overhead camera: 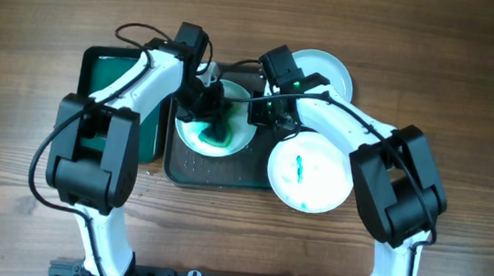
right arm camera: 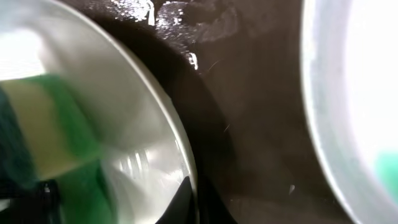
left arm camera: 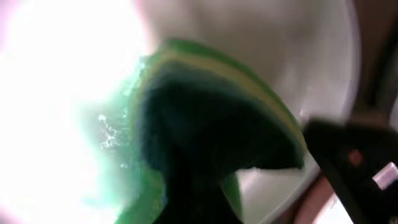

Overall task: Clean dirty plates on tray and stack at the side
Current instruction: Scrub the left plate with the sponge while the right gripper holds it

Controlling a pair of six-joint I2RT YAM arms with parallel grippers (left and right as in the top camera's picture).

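A white plate [overhead camera: 228,141] with a teal-green smear lies on the left part of the dark tray [overhead camera: 216,173]. My left gripper [overhead camera: 211,120] is shut on a green and yellow sponge [left arm camera: 211,118] and presses it onto this plate [left arm camera: 298,50]. My right gripper [overhead camera: 263,114] is shut on the plate's right rim [right arm camera: 186,162], one finger on each side. A second plate [overhead camera: 310,172] with a small teal smear lies over the tray's right end. A third plate [overhead camera: 332,73] lies on the table behind the tray, partly hidden by my right arm.
A smaller bright green tray [overhead camera: 106,77] stands left of the dark tray, under my left arm. The dark tray's wet floor [right arm camera: 249,93] shows between the two plates. Wooden table lies all round.
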